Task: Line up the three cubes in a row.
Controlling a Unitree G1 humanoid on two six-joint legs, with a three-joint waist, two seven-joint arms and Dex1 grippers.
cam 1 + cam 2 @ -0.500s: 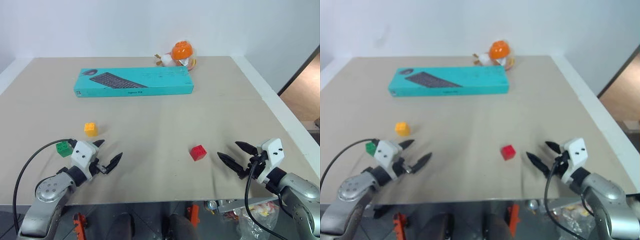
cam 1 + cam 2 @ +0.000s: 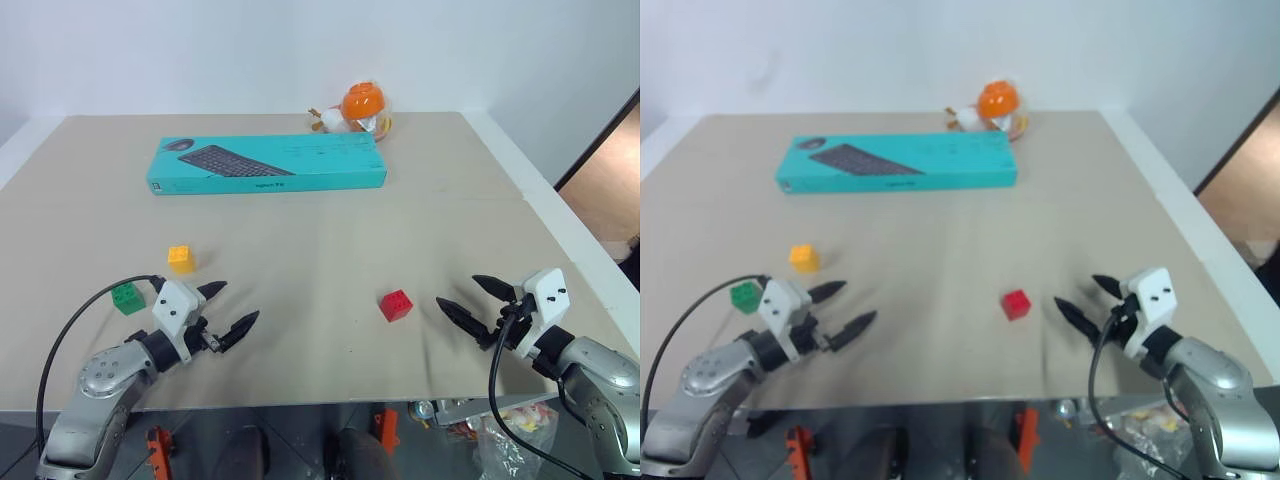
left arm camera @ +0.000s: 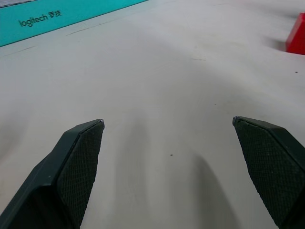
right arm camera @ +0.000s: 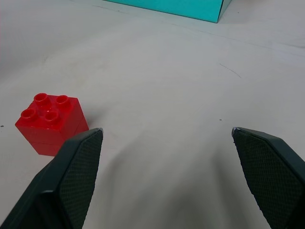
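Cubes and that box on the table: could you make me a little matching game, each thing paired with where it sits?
Things:
1. red cube
2. green cube
3. yellow-orange cube
4. teal keyboard box

Places:
A. far side of the table, next to the round orange toy
B. beside the left gripper, on its outer side
C. between the two grippers, nearer the right gripper
D. just beyond the green cube, toward the box

Pairs: 1-C, 2-B, 3-D, 4-A
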